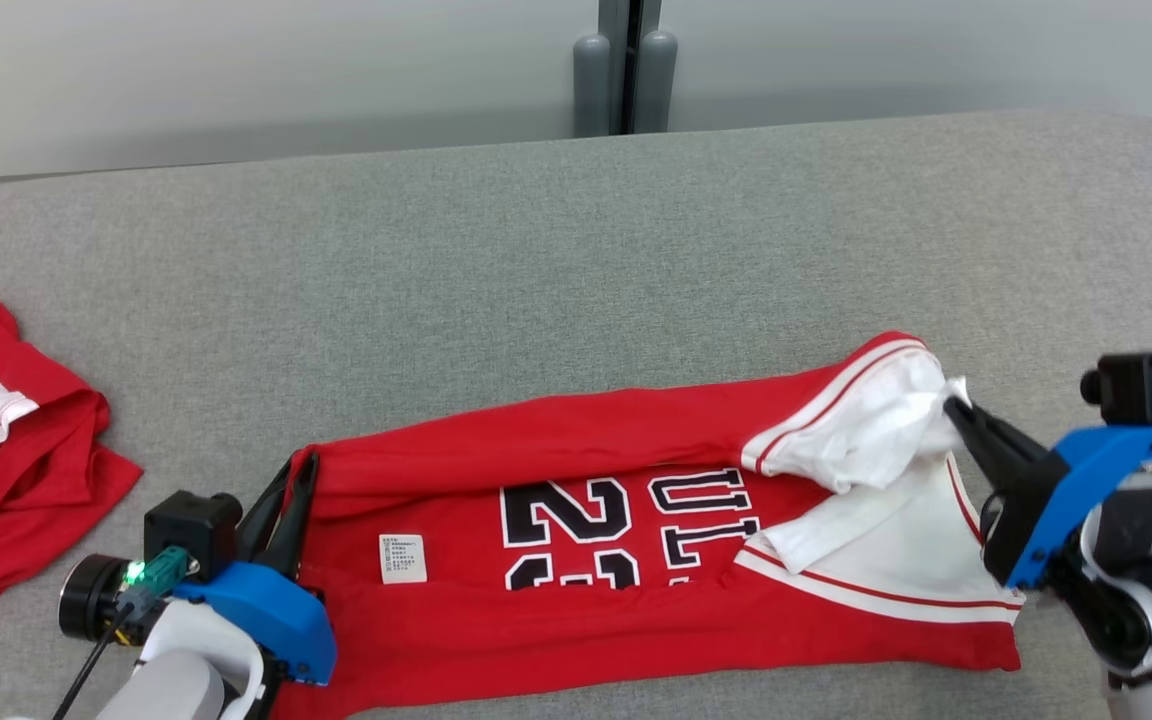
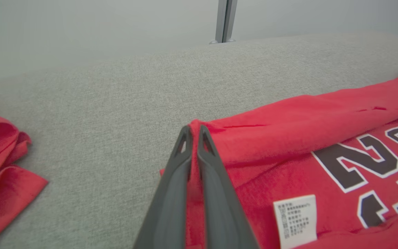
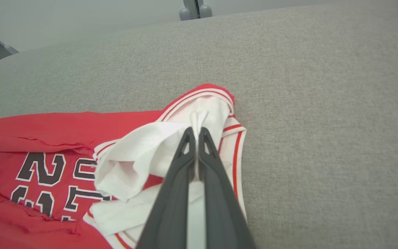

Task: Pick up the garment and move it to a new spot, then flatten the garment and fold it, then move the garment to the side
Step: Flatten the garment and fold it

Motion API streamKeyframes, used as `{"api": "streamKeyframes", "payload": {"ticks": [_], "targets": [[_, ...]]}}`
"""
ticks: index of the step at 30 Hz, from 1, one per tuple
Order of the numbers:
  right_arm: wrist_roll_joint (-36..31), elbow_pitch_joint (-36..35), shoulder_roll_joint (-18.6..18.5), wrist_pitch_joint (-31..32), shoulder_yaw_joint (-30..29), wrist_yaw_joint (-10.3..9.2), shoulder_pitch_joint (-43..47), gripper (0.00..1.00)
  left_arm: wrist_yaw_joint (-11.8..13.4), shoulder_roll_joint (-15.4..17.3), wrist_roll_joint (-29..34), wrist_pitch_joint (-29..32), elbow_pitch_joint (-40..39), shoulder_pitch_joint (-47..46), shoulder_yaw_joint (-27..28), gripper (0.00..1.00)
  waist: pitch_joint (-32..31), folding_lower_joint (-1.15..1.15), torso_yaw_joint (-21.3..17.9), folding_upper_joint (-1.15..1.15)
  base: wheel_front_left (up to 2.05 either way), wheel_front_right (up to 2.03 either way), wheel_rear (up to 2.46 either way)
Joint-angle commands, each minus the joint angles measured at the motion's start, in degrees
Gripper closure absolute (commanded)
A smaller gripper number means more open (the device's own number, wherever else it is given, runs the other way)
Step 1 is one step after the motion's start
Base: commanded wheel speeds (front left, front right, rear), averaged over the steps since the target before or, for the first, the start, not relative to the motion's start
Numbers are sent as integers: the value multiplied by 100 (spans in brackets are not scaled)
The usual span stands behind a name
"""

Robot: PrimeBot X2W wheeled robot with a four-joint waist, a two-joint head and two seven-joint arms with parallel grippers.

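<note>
garment (image 1: 576,445): red jersey, black numerals | folded lengthwise | red corner between my left fingers (image 2: 171,200), white-lined end between my right fingers (image 3: 173,188)

Bright, even light casts faint shadows; pictures look sharp.

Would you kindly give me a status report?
Left gripper shut on jersey, red edge. Right gripper shut on its white end. Second red garment lies apart, left.

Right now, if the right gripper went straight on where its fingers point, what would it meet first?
The right gripper, shut on the red numbered jersey, would first meet its red-and-white striped rim; beyond, probably bare grey woven upholstery.
</note>
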Motion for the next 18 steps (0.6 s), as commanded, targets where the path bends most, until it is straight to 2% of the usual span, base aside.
{"api": "streamKeyframes", "payload": {"ticks": [1, 9, 10, 11, 12, 14, 15, 18], "targets": [[-62, -84, 48, 15, -58, 3, 132, 100, 37, 22, -22, -49, 14, 78, 20, 100, -22, 1, -19, 0, 0, 0, 0], [-425, -789, 582, 397, -528, 3, 1031, 100, 158, -83, -158, -186, 154, 312, 79, 100, -137, 1, -46, 0, 0, 0, 0], [-474, -843, 630, 439, -576, 3, 1113, 79, 183, -101, -184, -213, 179, 332, 100, 100, -145, 1, -45, 0, 0, 0, 0], [-520, -902, 698, 485, -619, 3, 1201, 52, 204, -124, -212, -229, 210, 359, 121, 100, -155, 1, -45, 0, 0, 0, 0], [-545, -957, 778, 525, -678, 3, 1274, 0, 224, -151, -259, -220, 250, 395, 132, 64, -167, 1, -44, 0, 0, 0, 0], [-600, -1063, 871, 593, -748, 3, 1393, 0, 254, -215, -340, -258, 286, 426, 184, 13, -188, 1, -38, 0, 0, 0, 0], [-617, -1105, 907, 618, -774, 3, 1455, 0, 257, -248, -385, -280, 299, 446, 210, 0, -205, 1, -32, 0, 0, 0, 0], [-701, -1220, 988, 694, -886, 3, 1588, 0, 323, -362, -514, -406, 290, 532, 324, 0, -254, 1, -2, 0, 0, 0, 0]]}}
